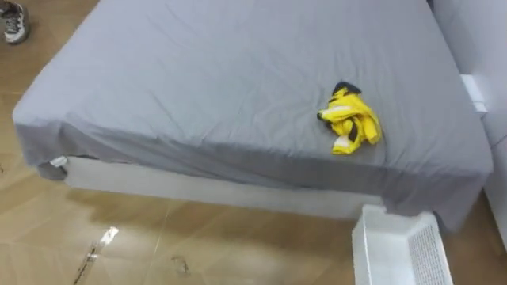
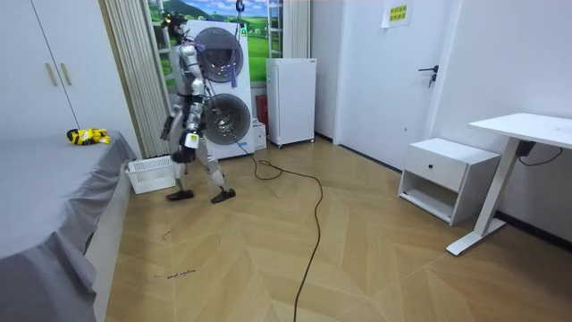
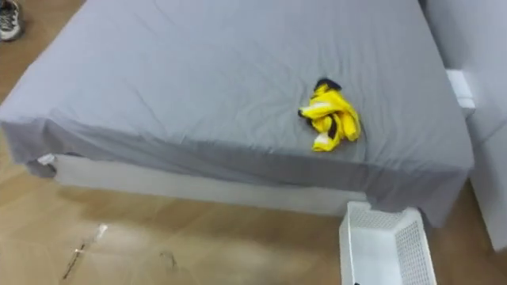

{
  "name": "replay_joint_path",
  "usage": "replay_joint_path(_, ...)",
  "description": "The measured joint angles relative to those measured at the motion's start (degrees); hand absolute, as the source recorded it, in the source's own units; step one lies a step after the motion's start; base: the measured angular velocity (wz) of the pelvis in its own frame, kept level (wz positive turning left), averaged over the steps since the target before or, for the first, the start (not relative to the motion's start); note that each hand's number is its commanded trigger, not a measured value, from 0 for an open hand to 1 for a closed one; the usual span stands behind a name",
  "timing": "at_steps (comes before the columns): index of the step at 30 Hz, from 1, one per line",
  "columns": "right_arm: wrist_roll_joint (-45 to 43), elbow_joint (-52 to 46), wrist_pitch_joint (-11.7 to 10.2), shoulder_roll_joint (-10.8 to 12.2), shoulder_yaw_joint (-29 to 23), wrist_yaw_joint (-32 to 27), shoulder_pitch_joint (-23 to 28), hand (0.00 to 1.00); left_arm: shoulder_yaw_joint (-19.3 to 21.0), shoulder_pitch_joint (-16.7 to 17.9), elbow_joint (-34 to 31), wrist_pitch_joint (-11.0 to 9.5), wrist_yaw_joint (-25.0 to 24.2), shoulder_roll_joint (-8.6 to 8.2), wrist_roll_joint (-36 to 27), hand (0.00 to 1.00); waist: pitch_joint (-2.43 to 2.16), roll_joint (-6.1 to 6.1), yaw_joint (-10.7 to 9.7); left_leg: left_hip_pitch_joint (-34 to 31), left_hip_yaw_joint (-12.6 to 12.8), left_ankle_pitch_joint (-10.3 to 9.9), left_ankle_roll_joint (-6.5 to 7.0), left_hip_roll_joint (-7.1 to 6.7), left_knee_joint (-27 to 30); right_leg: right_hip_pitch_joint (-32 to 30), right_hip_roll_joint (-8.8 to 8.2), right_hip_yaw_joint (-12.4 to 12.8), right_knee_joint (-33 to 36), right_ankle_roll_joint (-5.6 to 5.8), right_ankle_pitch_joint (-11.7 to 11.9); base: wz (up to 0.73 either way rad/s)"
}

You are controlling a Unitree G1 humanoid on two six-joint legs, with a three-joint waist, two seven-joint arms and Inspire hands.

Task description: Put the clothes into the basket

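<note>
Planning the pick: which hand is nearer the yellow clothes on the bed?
Right, judging by the room view: the right hand hangs ahead of the body, toward the yellow clothes on the bed; the left hand hangs at the hip, farther back.

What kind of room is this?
Probably a bedroom with a laundry corner: there is a big bed with a grey sheet, stacked washing machines, and a white basket beside the bed.
</note>
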Motion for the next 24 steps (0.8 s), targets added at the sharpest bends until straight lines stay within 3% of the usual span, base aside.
replay_joint_path(1, -0.90, -1.70, -0.61, 0.04, -0.48, -0.88, -1.22, 0.00, 0.29, 0.87, 0.11, 0.00, -0.18, 0.02, 0.07, 0.00, 0.12, 0.90, 0.93, 0.84, 0.49, 0.20, -1.56, 1.65, 0.14, 0.31, 1.31, -0.72, 2.53, -1.49, -1.22, -0.15)
replay_joint_path(2, -1.88, -2.28, -1.00, 0.02, -0.74, -1.17, -2.11, 0.00, 0.49, 1.23, 0.26, -0.02, -0.45, 0.07, 0.06, 0.00, 0.15, 1.24, 1.61, 1.35, 0.82, 0.60, -2.45, 2.23, 0.33, 0.31, 1.53, -1.24, 3.81, -1.75, -2.51, -0.30)
replay_joint_path(3, -3.36, -4.63, -1.13, -0.43, -1.00, -1.58, -2.69, 0.00, 1.59, 1.94, 0.27, -0.02, -1.23, 0.03, 0.99, 0.00, 0.47, 1.80, 1.68, 2.78, 1.29, 1.39, -3.86, 2.95, 0.46, 0.21, 1.80, -2.18, 7.39, -2.50, -5.32, -0.20)
replay_joint_path(4, -4.85, -6.88, -1.24, -0.60, -1.03, -1.93, -3.14, 0.00, 2.85, 2.88, 0.04, -0.05, -1.46, 0.17, 1.81, 0.00, 0.47, 2.16, 1.74, 3.68, 1.21, 2.24, -5.22, 3.55, 2.35, 0.26, 1.93, -2.98, 10.68, -3.18, -7.91, -0.18)
replay_joint_path(5, -5.24, -7.82, -1.27, -0.59, -0.93, -1.97, -3.48, 0.00, 3.39, 3.48, -0.23, -0.14, -1.45, 0.39, 1.90, 0.00, 0.44, 2.19, 1.88, 3.50, 1.22, 2.54, -5.73, 3.88, 4.52, 0.64, 2.08, -3.26, 11.68, -3.36, -8.91, -0.25)
replay_joint_path(6, -6.08, -10.46, -1.28, -0.38, -0.60, -2.02, -4.05, 0.00, 4.38, 4.66, -0.96, -0.30, -1.40, 0.97, 1.94, 0.00, 0.45, 2.08, 2.50, 1.52, 1.24, 3.42, -6.35, 4.50, 12.25, 2.55, 2.61, -4.19, 11.28, -3.70, -10.90, -0.46)
replay_joint_path(7, -7.01, -12.44, -1.50, -0.38, -0.21, -1.90, -4.23, 0.00, 4.98, 5.71, -1.26, -0.41, -1.15, 1.34, 2.03, 0.00, 0.42, 2.00, 2.81, -2.15, 1.11, 6.32, -6.34, 5.17, 21.99, 5.12, 3.37, -4.48, 8.94, -3.84, -12.57, -0.50)
replay_joint_path(8, -7.20, -13.25, -1.53, -0.40, -0.09, -1.98, -4.66, 0.00, 5.38, 6.02, -1.27, -0.40, -1.08, 1.38, 2.05, 0.00, 0.45, 1.92, 2.80, -4.22, 1.06, 8.84, -6.12, 5.50, 26.95, 6.46, 3.70, -4.35, 7.77, -3.86, -13.12, -0.35)
replay_joint_path(9, -7.27, -14.22, -1.63, -0.57, 0.61, -2.77, -4.80, 0.00, 5.78, 6.18, -1.34, -0.37, -0.89, 1.53, 2.02, 0.00, 0.45, 1.81, 2.67, -8.27, 1.06, 11.09, -5.66, 6.73, 35.37, 8.82, 4.16, -3.93, 5.66, -3.80, -13.31, 0.00)
replay_joint_path(10, -7.40, -13.83, -1.67, -0.80, 0.97, -3.39, -4.85, 0.00, 5.68, 5.88, -1.78, -0.43, -0.67, 1.70, 1.83, 0.00, 0.60, 0.98, 2.28, -12.24, 1.36, 10.30, -4.95, 7.21, 39.49, 11.45, 4.10, -3.81, 3.31, -3.60, -13.32, 0.10)
replay_joint_path(11, -7.39, -13.41, -1.62, -0.93, 1.02, -3.58, -4.79, 0.00, 5.41, 5.79, -1.93, -0.56, -0.64, 1.71, 1.31, 0.00, 0.73, 0.64, 2.17, -13.95, 1.36, 9.66, -4.22, 7.11, 40.07, 12.72, 4.09, -3.67, 1.99, -3.31, -13.18, 0.13)
replay_joint_path(12, -7.37, -12.73, -1.53, -1.06, 1.19, -4.10, -4.80, 0.00, 4.98, 5.75, -1.96, -0.74, -0.67, 1.64, 0.77, 0.00, 0.56, 0.02, 2.63, -17.35, 1.50, 7.96, -4.03, 6.77, 39.35, 14.88, 4.07, -3.12, -0.24, -2.85, -12.88, -0.15)
replay_joint_path(13, -7.68, -12.51, -1.48, -1.19, 1.30, -4.98, -4.86, 0.00, 5.05, 5.74, -2.03, -0.82, -0.63, 1.66, 0.78, 0.00, 0.71, -0.74, 3.35, -20.83, 1.36, 6.02, -3.78, 5.91, 37.22, 16.00, 3.90, -2.24, -1.30, -2.58, -12.86, -0.26)
replay_joint_path(14, -7.95, -12.50, -1.48, -1.26, 1.29, -5.43, -5.04, 0.00, 5.02, 5.71, -2.14, -0.85, -0.58, 1.66, 0.80, 0.00, 0.65, -0.74, 3.50, -22.64, 1.18, 5.06, -3.65, 5.79, 35.29, 16.31, 3.79, -1.72, -1.62, -2.36, -12.90, -0.40)
replay_joint_path(15, -8.58, -12.42, -1.48, -1.37, 1.24, -6.09, -5.70, 0.00, 4.89, 5.66, -2.31, -0.84, -0.40, 1.59, 0.63, 0.00, 0.61, -0.91, 3.36, -25.47, 1.14, 4.04, -3.64, 4.90, 29.12, 16.19, 3.40, -0.79, -1.84, -1.77, -13.11, -0.45)
replay_joint_path(16, -9.35, -12.19, -1.48, -1.55, 1.24, -6.94, -6.19, 0.00, 4.66, 5.65, -2.46, -0.86, -0.04, 1.44, 0.62, 0.00, 0.70, -1.09, 3.68, -27.06, 1.04, 4.76, -3.68, 3.99, 20.17, 15.88, 3.15, 0.59, -1.75, -1.15, -13.35, -0.53)
replay_joint_path(17, -9.44, -12.01, -1.48, -1.60, 1.25, -7.41, -6.40, 0.00, 4.63, 5.73, -2.48, -0.87, -0.05, 1.44, 0.67, 0.00, 0.45, -0.92, 4.13, -27.80, 1.17, 6.95, -2.40, 3.95, 16.76, 15.60, 3.09, 1.65, -1.56, -0.81, -13.49, -0.77)
replay_joint_path(18, -9.36, -11.80, -1.28, -1.46, 1.43, -8.16, -6.44, 0.00, 4.80, 6.07, -1.87, -1.01, -0.02, 1.53, 0.75, 0.00, -0.17, -1.03, 5.04, -27.72, 1.38, 10.01, -0.94, 3.28, 14.47, 15.21, 2.69, 3.19, -1.37, 0.32, -13.79, -0.61)
replay_joint_path(19, -9.78, -11.82, -1.26, -1.46, 1.52, -8.54, -6.64, 0.00, 5.01, 5.84, -1.02, -1.18, 0.02, 1.72, 0.94, 0.00, -0.35, -1.59, 4.93, -27.02, 1.46, 10.45, -0.20, 1.84, 12.50, 15.13, 1.81, 3.13, -1.18, 1.23, -13.91, -0.43)
replay_joint_path(22, -12.50, -11.62, -1.27, -2.15, 1.28, -11.37, -8.36, 0.00, 4.47, 3.72, 0.08, -1.58, -0.46, 1.67, 1.17, 0.00, -0.04, -2.02, 4.35, -26.26, 1.58, 11.52, 1.03, -0.25, 9.94, 14.06, 0.01, 2.85, -0.89, 2.31, -13.71, -0.12)
replay_joint_path(24, -14.03, -11.12, -1.44, -2.21, 1.29, -13.11, -9.92, 0.00, 4.26, 2.70, 0.09, -1.51, -1.27, 1.91, 1.20, 0.00, 0.07, -1.96, 3.93, -26.28, 1.49, 11.63, 1.21, -0.83, 9.12, 13.61, -0.83, 2.84, -0.84, 2.46, -13.69, 0.00)
